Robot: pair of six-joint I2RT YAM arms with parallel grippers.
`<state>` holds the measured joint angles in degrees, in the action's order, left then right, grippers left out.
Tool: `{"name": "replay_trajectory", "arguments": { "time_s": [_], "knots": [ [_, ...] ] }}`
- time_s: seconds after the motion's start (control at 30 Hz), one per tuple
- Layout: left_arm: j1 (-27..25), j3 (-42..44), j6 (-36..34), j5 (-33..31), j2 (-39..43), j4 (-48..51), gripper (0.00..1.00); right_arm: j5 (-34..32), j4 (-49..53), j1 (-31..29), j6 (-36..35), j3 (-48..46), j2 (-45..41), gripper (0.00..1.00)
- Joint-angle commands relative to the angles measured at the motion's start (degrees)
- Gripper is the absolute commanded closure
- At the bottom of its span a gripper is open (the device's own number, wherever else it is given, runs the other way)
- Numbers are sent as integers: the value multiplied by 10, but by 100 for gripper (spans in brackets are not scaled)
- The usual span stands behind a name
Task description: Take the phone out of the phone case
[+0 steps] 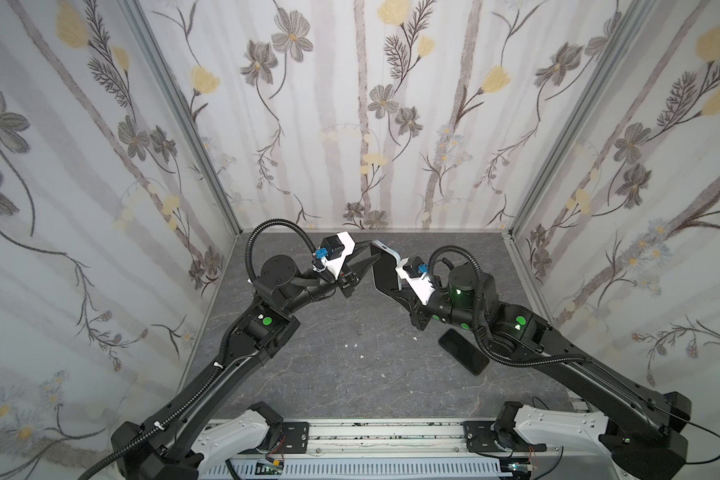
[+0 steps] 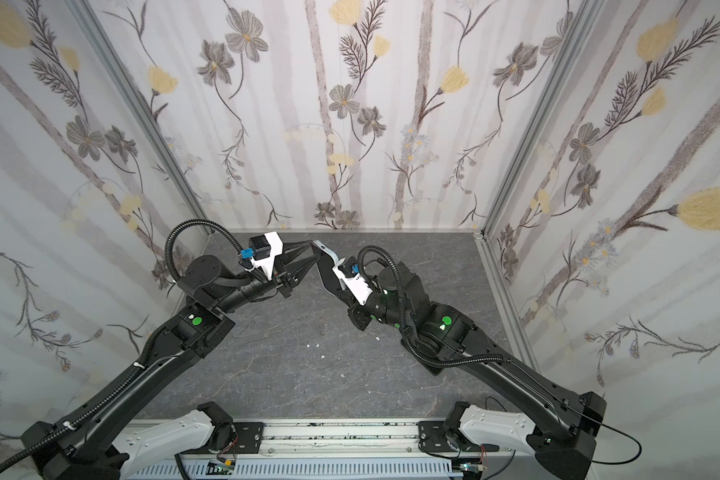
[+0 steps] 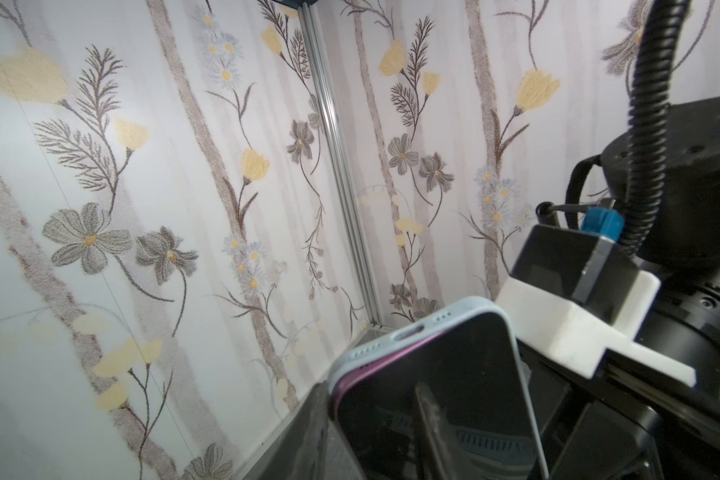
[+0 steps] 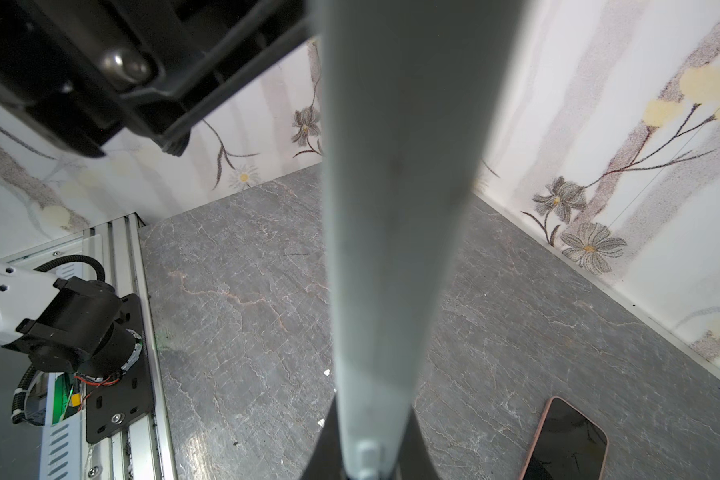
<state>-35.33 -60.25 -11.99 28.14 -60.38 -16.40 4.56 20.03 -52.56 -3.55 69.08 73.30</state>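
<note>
A pale grey-blue phone case (image 4: 395, 208), seen from its narrow edge, crosses the middle of the picture, and at its near end the two dark fingers (image 4: 327, 440) of the right pincer (image 4: 366, 465) are closed on it from both sides. Under it is the grey marbled worktop (image 4: 246, 291), where some small white crumbs (image 4: 326, 372) lie and also a phone (image 4: 568, 440) with dark screen and pinkish rim, flat and apart from the case. A black part of the left arm (image 4: 100, 70) is close to the far end of the case, and a silver rail (image 4: 142, 436) with an arm base (image 4: 71, 328) and flowered walls (image 4: 641, 124) border the worktop.
</note>
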Motion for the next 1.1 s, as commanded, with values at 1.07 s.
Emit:
{"name": "replay_trajectory", "arguments": {
  "time_s": [1.07],
  "knots": [
    [28,-24,96,354,-4,34,66,264,-20,103,-101,9,-44,100]
  ]
}}
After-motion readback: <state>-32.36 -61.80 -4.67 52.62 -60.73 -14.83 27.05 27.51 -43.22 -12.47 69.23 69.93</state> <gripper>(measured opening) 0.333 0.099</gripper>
